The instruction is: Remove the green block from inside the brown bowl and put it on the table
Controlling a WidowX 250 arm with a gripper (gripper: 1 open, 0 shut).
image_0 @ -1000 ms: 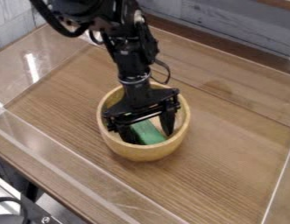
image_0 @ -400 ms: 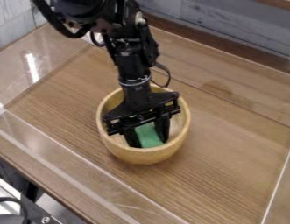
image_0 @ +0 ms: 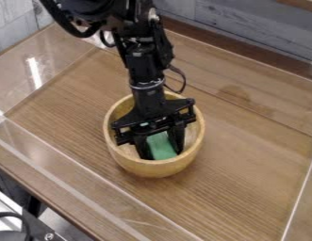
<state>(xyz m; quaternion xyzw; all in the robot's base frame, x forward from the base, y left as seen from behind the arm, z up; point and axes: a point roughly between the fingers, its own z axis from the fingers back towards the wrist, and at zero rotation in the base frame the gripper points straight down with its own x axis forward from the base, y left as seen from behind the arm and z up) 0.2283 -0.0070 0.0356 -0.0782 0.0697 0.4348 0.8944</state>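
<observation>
Vs prev pics: gripper [image_0: 159, 151] jaws closed in from wide-open to pinched on green block [image_0: 161, 145]; block tilted up a bit vs 1st pic, more of its face showing btwn fingers.

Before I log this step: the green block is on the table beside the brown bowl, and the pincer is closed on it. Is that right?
Not quite: the camera view shows the green block inside the brown bowl. The pincer is closed on it.

Black arm reaching steeply downward, pincer [image_0: 159, 147] lowermost, its fingers drawn inward.
</observation>
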